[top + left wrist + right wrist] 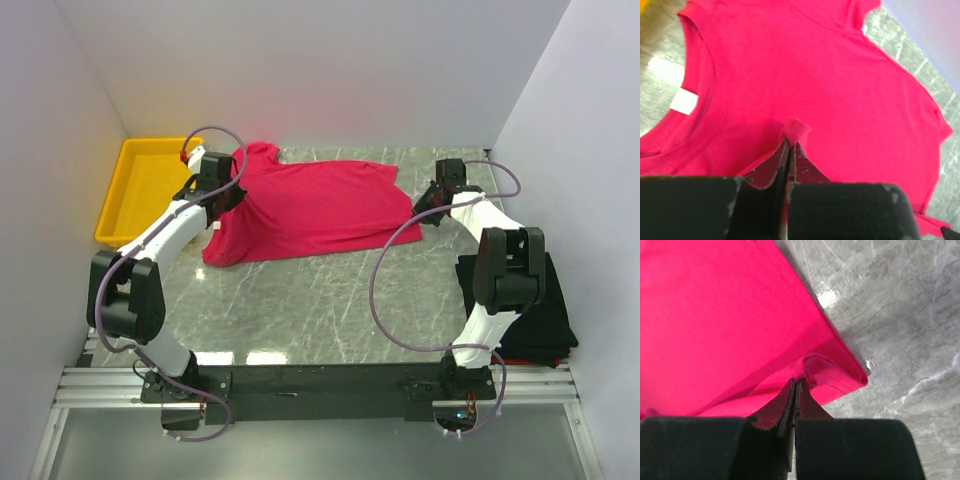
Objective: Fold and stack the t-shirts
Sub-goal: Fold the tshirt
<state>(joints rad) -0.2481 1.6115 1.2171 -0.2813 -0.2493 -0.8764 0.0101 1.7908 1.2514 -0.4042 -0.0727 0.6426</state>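
So, edges first. The crimson-pink t-shirt (310, 210) was spread out on the far half of the marble table (320, 310). Its rear edge was close to the back wall (330, 70), and its right end stopped short of the right wall (590, 150). Bare marble ran along the whole near side, between the shirt and the arm bases, and past the shirt on the right. The yellow tray (140, 185) sat in the far left corner against the left wall (50, 150), near the shirt's left end. The black t-shirt (545, 310) was a flat dark pile at the table's near right edge. It was partly hidden under the right arm's elbow and well apart from the pink one.

Arms: both were stretched forward with elbows raised, one at each end of the pink shirt. I had the left gripper (222, 200) raised above the table, holding up the shoulder area. Its wrist view showed the jaws pressed together on a small raised pinch of pink cloth, just beside the neckline (705, 105) and its white label (684, 101). The right gripper (424, 205) was at the opposite end, jaws together on a fold of cloth at the hem corner (850, 377).

Orientation: the pink shirt's long axis ran left to right across the table. Its collar pointed left toward the tray, its hem pointed right, and one sleeve pointed at the back wall.
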